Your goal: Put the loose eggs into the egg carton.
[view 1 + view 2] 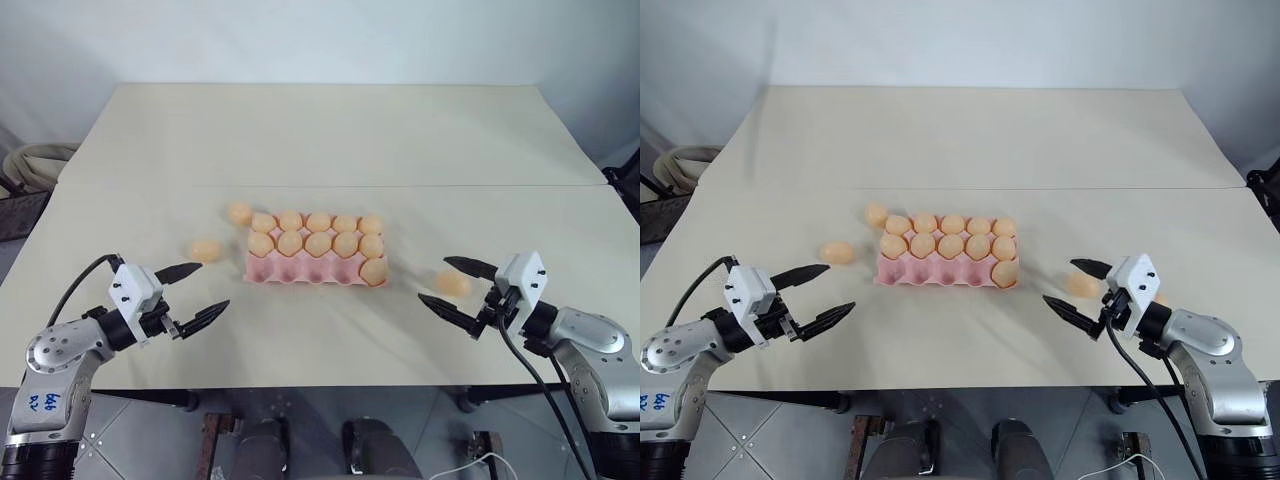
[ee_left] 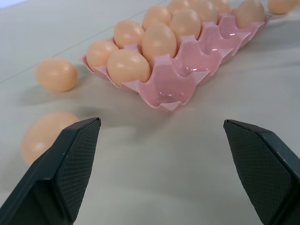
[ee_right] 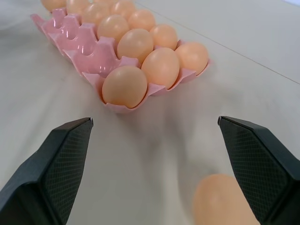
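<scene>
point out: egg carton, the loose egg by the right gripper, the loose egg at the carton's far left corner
egg carton (image 1: 300, 270): left eye view, empty pink front cups.
loose egg by the right gripper (image 1: 453, 284): left eye view, middle of shell.
loose egg at the far left corner (image 1: 238, 212): left eye view, top of shell.

I see a pink egg carton (image 1: 300, 269) on my cream counter (image 1: 330, 130), pale orange-tan loose eggs (image 1: 205, 249) beside it, and black cross-hatched pads (image 2: 75, 159) on my jaws, with white housings behind them
</scene>
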Controlling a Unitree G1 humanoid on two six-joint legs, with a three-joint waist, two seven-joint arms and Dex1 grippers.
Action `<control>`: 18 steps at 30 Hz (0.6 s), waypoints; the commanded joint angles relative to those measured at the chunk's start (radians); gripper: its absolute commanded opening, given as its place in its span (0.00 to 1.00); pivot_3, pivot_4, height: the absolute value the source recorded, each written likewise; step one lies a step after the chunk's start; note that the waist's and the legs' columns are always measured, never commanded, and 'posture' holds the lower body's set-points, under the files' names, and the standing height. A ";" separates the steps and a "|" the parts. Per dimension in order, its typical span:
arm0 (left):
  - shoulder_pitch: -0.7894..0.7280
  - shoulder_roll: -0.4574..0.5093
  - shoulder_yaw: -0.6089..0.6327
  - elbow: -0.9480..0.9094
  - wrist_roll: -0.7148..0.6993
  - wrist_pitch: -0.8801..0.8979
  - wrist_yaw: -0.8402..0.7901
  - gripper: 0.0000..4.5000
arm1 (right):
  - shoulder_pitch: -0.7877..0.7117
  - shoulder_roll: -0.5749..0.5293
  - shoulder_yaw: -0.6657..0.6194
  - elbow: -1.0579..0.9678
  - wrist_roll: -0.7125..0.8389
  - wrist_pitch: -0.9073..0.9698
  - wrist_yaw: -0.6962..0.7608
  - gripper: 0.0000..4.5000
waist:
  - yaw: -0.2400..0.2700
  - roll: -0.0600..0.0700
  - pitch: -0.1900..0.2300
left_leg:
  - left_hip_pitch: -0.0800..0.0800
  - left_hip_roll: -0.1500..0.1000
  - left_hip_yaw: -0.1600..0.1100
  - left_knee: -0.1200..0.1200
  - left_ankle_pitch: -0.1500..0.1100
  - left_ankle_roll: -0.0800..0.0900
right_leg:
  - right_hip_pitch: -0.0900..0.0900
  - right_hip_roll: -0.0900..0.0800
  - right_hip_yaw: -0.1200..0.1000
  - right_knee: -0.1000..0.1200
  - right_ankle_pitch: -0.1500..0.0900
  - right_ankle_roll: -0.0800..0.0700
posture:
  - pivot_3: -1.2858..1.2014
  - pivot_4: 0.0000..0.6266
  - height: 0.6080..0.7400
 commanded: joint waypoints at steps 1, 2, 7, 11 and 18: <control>-0.003 -0.007 -0.019 -0.058 -0.016 0.015 -0.001 0.99 | 0.022 0.019 -0.051 -0.039 0.011 -0.028 -0.045 1.00 | 0.002 0.000 0.000 | 0.000 0.000 0.000 0.000 0.000 0.000 | 0.000 0.000 0.000 0.000 0.000 0.000 | 0.52 0.24 1.00; -0.009 -0.009 -0.027 -0.067 -0.023 0.024 -0.004 0.99 | 0.028 0.026 -0.062 -0.041 0.009 -0.031 -0.065 1.00 | 0.002 0.000 0.000 | 0.000 0.000 0.000 0.000 0.000 0.000 | 0.000 0.000 0.000 0.000 0.000 0.000 | 0.52 0.24 1.00; -0.093 -0.016 -0.112 -0.085 -0.043 0.072 -0.046 0.99 | 0.107 0.069 -0.200 -0.097 0.035 0.014 -0.218 1.00 | 0.010 0.000 0.000 | 0.000 0.000 -0.001 0.001 0.000 0.000 | 0.001 0.000 -0.001 0.000 0.000 0.000 | 0.52 0.24 1.00; -0.197 -0.013 -0.191 -0.059 -0.043 0.111 -0.106 0.99 | 0.224 0.051 -0.357 -0.140 0.045 0.048 -0.271 1.00 | 0.008 0.000 0.000 | 0.000 0.000 0.000 0.002 0.000 0.000 | 0.002 0.000 -0.001 0.000 0.000 0.000 | 0.52 0.24 1.00; -0.359 -0.051 -0.306 0.001 -0.047 0.158 -0.212 0.99 | 0.489 -0.042 -0.538 -0.178 0.111 0.163 -0.144 1.00 | 0.000 0.001 -0.001 | 0.001 0.000 0.001 0.002 0.000 0.000 | 0.002 0.002 0.001 0.001 0.000 0.000 | 0.52 0.24 1.00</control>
